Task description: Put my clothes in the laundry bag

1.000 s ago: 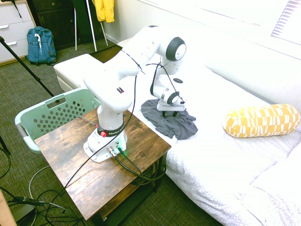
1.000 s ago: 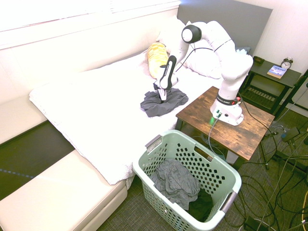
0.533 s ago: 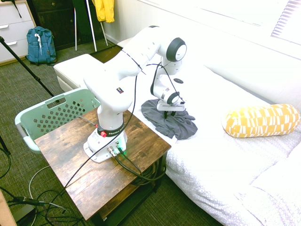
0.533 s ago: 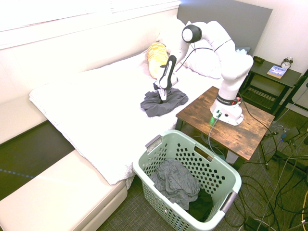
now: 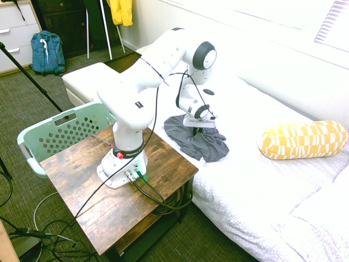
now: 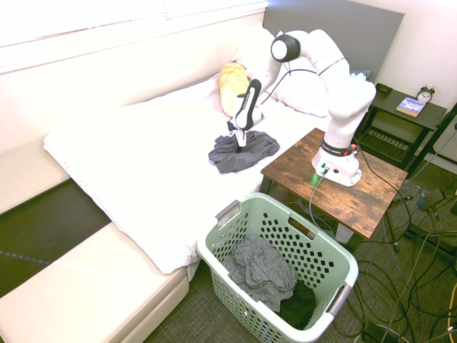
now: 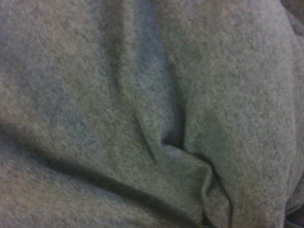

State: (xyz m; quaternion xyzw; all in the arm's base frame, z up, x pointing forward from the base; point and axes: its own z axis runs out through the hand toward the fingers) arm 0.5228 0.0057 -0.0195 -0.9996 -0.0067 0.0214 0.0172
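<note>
The clothes point(image 5: 195, 143) are a dark charcoal-grey garment crumpled on the white bed beside the wooden table, also seen as clothes point(image 6: 246, 155) from the other side. My gripper point(image 5: 200, 127) points straight down at the garment's middle, and from the opposite side the gripper point(image 6: 240, 143) is shut on a pinch of the fabric, which rises in a small peak under it. Grey cloth point(image 7: 152, 114) with folds fills the wrist view. The laundry bag point(image 6: 340, 256), a mint-green perforated basket, stands on the floor by the table; the laundry bag point(image 5: 34, 137) holds other grey and dark garments point(image 6: 261, 270).
The arm's base stands on the wooden table point(image 5: 92, 204). A yellow patterned pillow point(image 5: 302, 139) lies on the bed point(image 6: 136, 171). A cream bench point(image 6: 86, 293) runs beside the bed. A teal backpack point(image 5: 47, 52) and a yellow garment point(image 5: 121, 11) are at the far wall.
The fingers have closed on the grey garment. The wrist has risen slightly, drawing the fabric's middle up into a peak.
</note>
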